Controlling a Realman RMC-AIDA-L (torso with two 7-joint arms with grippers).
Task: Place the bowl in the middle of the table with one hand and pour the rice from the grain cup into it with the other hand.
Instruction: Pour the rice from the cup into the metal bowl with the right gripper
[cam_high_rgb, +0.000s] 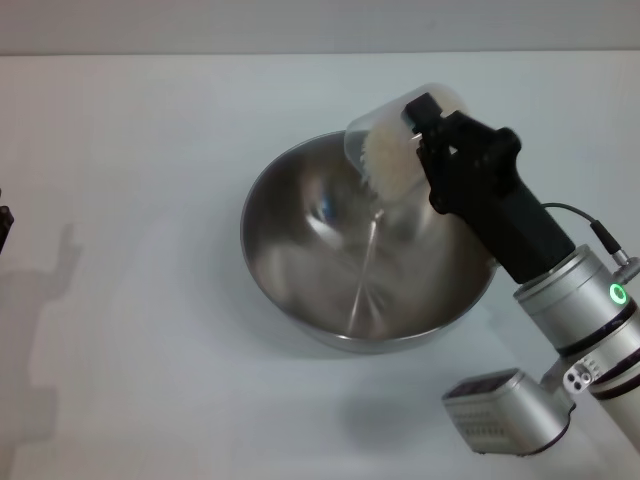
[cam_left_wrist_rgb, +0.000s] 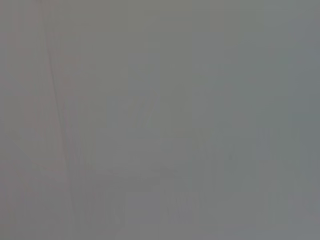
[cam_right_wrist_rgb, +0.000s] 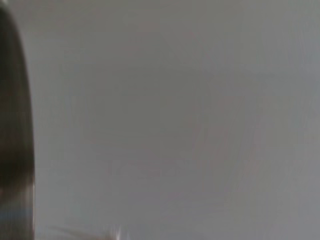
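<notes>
1. Near the middle of the white worktop (cam_high_rgb: 140, 150) sits the bowl (cam_high_rgb: 300, 270), a wide shiny steel one, upright and resting flat.
2. Over the bowl's far right rim, the right end effector (cam_high_rgb: 425, 125) pinches the grain cup (cam_high_rgb: 385, 130), its dark fingers pressed against the clear wall.
3. The grain cup is tipped steeply, its mouth turned down and to the left toward the bowl's inside, with its base raised toward the back of the worktop.
4. Rice (cam_high_rgb: 392, 160) fills the lower part of the tilted cup as a pale, packed mass against the mouth.
5. A thin streak of reflected light runs down inside the still empty bowl, reaching the brushed floor near the front wall.
6. The right arm comes in from the lower right corner of the head view, its black wrist housing crossing above the bowl's right edge.
7. At the far left edge of the head view, a small dark part shows beside the worktop, well apart from the bowl; the left end effector itself cannot be made out, and the left wrist view gives only a plain grey field.
8. The right wrist view shows pale worktop and a dark curved edge (cam_right_wrist_rgb: 12, 125) along one side; I cannot tell what it is.
</notes>
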